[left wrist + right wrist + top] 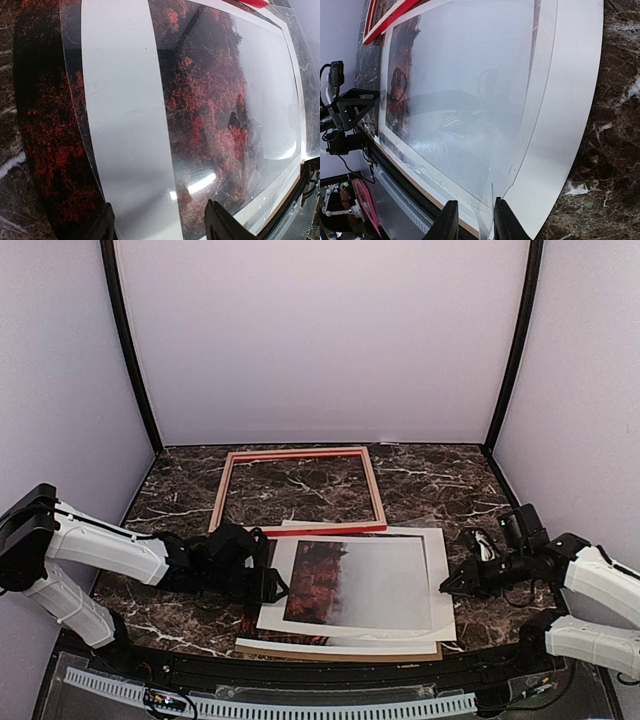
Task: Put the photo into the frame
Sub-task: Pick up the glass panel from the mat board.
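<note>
**Photo sandwiched in the stack, frame lying flat beyond it**

The marble table (pixel 440 480) shows bare stone to either side of the frame (pixel 222 490). The frame lies flat at the far middle with its long rails running left to right. Its near rail meets the far edge of the stack, and whether one overlaps the other is hard to make out.

The stack lies at the near middle. A brown backing board (pixel 350 653) peeks out only along the near edge, and a white mat (pixel 432 550) lies on top of it.

The photo (pixel 330 580) is under the mat, long axis left to right, with red foliage to the left and fog to the right. Its borders are hidden, though a dark foliage strip pokes out past the mat's left side.

A clear sheet (pixel 260 100) covers most of this, and glare blurs its edges.

The left gripper (pixel 277 586) hovers at the stack's left edge, its fingers (pixel 225 222) spread wide with nothing clamped.

The right gripper (pixel 445 585) is at the stack's right edge. Its fingers are close together with the sheet's rim between them. They are not pinching it.
</note>
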You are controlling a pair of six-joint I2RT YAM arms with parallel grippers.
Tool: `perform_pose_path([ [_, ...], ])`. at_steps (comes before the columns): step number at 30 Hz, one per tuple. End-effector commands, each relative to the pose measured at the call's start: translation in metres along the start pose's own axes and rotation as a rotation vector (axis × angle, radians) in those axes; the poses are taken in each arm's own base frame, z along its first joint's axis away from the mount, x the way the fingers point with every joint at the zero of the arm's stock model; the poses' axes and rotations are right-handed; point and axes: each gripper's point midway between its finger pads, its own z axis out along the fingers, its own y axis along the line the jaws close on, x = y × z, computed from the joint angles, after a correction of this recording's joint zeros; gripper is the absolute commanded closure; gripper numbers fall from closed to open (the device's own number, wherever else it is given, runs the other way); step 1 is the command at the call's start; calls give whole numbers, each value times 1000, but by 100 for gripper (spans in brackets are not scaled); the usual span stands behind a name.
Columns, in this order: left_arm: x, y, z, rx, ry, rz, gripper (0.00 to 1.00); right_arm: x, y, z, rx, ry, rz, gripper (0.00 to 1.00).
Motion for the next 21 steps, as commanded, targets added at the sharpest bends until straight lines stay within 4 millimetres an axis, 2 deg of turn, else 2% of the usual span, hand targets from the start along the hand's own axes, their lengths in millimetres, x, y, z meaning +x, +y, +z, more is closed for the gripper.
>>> perform_pose_path([
  [1, 44, 19, 4, -67, 166, -5, 36, 2, 23, -2, -104, 28, -37, 70],
  [7, 44, 19, 4, -70, 166, -5, 36, 1, 24, -2, -102, 21, -43, 54],
  [9, 44, 20, 4, -70, 167, -5, 36, 0, 26, -4, -111, 11, -49, 53],
  [14, 45, 20, 5, -69, 165, -7, 36, -2, 30, -6, -129, -8, -31, 59],
  [21, 45, 21, 3, -71, 159, -7, 36, -13, 32, -8, -149, -75, 110, 69],
])
